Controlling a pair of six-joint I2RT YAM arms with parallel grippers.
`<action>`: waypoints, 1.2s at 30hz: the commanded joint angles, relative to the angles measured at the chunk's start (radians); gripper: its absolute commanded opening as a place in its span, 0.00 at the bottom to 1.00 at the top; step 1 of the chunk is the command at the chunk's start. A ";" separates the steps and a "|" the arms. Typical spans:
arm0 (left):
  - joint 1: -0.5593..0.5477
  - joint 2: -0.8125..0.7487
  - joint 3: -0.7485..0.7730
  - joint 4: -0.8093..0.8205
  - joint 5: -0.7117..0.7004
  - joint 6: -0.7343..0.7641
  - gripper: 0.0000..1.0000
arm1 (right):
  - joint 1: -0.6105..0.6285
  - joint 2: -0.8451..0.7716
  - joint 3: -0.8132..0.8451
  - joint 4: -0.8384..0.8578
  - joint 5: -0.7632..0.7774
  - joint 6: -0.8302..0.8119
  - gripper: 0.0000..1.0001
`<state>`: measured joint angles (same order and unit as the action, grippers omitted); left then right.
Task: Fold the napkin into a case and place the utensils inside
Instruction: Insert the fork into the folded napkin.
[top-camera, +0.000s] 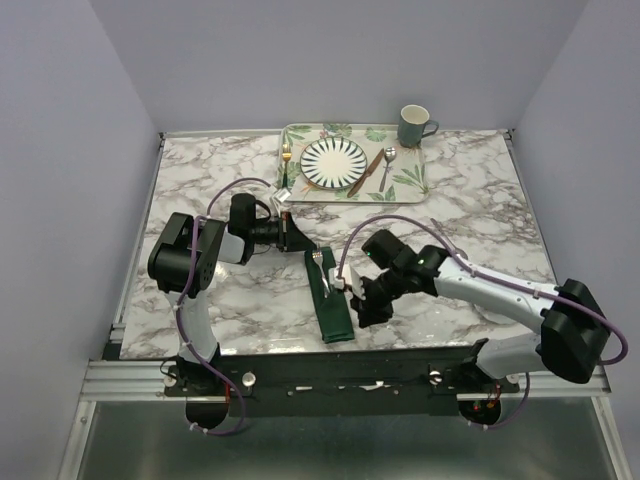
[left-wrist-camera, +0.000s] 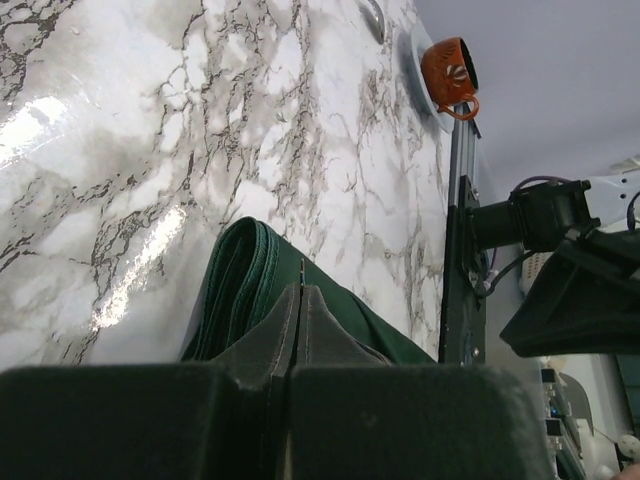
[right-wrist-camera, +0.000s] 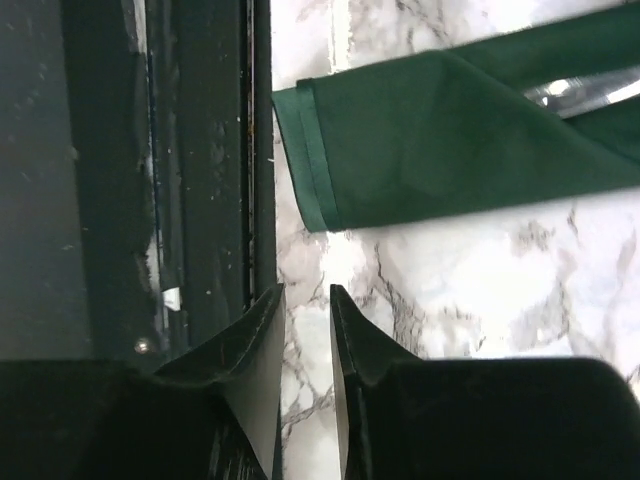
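The napkin lies folded as a narrow dark green case (top-camera: 331, 303) near the table's front edge. A silver fork (top-camera: 318, 262) sticks out of its far end, and its shiny metal shows in the fold (right-wrist-camera: 590, 90). My left gripper (top-camera: 296, 238) hovers at the far end of the case (left-wrist-camera: 250, 290), jaws shut on the tines of the silver fork. My right gripper (top-camera: 362, 297) is just right of the case (right-wrist-camera: 420, 150), over bare marble. Its jaws stand narrowly apart and hold nothing. A gold fork (top-camera: 286, 158), a brown knife (top-camera: 364, 173) and a silver spoon (top-camera: 388, 158) lie on the tray.
The leaf-patterned tray (top-camera: 412, 180) at the back holds a striped plate (top-camera: 334, 161). A green mug (top-camera: 414, 125) stands at its right corner. A black rail (right-wrist-camera: 215, 150) runs along the front edge. An orange cup (left-wrist-camera: 450, 72) shows far off in the left wrist view.
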<state>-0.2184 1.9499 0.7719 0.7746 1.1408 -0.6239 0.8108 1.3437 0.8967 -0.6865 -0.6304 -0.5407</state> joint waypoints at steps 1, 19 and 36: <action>-0.004 0.007 -0.009 -0.026 -0.004 0.047 0.00 | 0.144 0.046 -0.030 0.180 0.124 -0.073 0.32; -0.004 -0.020 -0.083 0.003 0.002 0.035 0.00 | 0.314 0.222 -0.018 0.284 0.139 -0.131 0.26; -0.006 -0.032 -0.103 -0.052 0.045 0.072 0.00 | 0.323 0.275 -0.025 0.321 0.235 -0.079 0.26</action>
<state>-0.2184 1.9495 0.6842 0.7574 1.1416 -0.5941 1.1267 1.6138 0.8780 -0.3908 -0.4511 -0.6361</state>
